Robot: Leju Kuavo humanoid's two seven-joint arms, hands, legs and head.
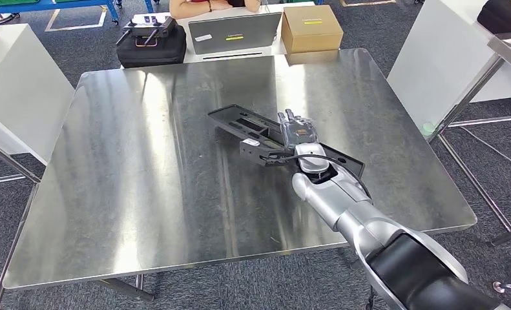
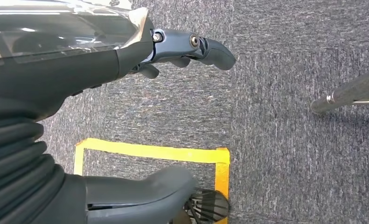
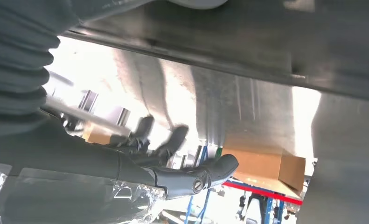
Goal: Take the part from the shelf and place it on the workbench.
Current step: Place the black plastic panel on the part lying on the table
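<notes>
Head view: right hand (image 1: 298,131) rests on black part (image 1: 239,123), grip undeterminable, near centre of steel workbench (image 1: 143,181); left hand (image 2: 140,60) hangs empty, fingers apart, over carpet (image 2: 289,163); cardboard box (image 1: 311,28) at 12 o'clock.

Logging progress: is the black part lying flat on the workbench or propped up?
Flat: the black part lies along the workbench, the right hand over its middle.
</notes>
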